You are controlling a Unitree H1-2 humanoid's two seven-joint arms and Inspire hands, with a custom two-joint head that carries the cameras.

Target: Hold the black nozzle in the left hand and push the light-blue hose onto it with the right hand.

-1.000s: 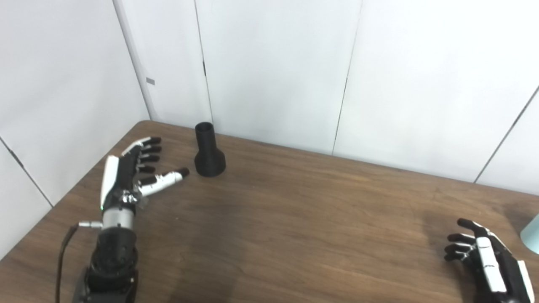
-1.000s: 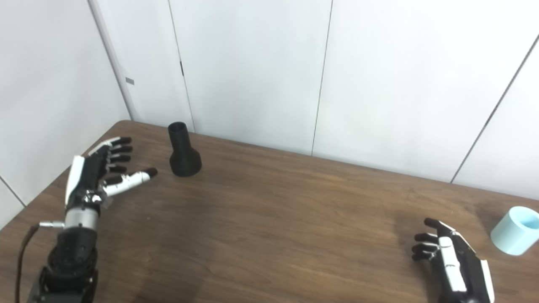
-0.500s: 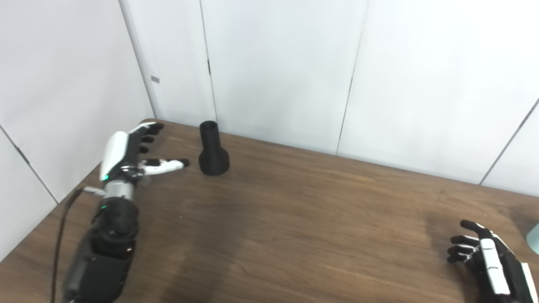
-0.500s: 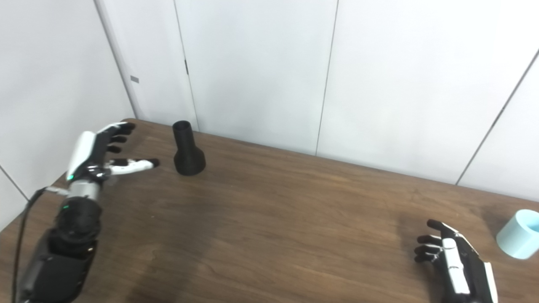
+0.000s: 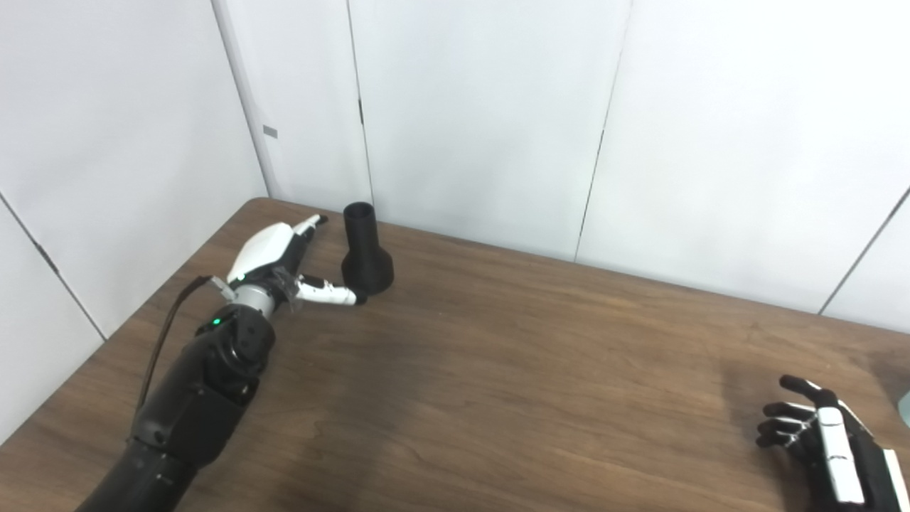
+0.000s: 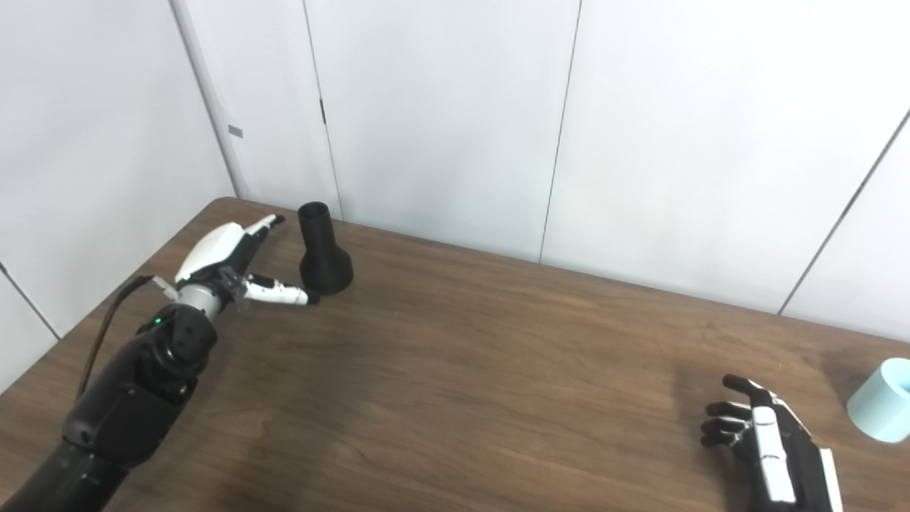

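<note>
The black nozzle (image 5: 365,251) stands upright on its flared base at the far left of the brown table, near the wall. My left hand (image 5: 284,262) is open just to its left, thumb stretched to the foot of the nozzle, fingers pointing forward, ending short of it on its left; it holds nothing. The light-blue hose (image 6: 881,409), a short tube, sits at the table's right edge and is cut off in the left eye view. My right hand (image 6: 764,441) is open at the bottom right, empty, left of the hose and apart from it.
White wall panels (image 5: 483,121) rise directly behind the table's (image 5: 498,384) far edge and along the left side, close to the nozzle. A black cable (image 5: 167,338) runs along my left forearm.
My left hand has moved forward and right, from well left of the nozzle to right beside it, thumb at its base. The camera has shifted slightly. The right hand has barely moved.
</note>
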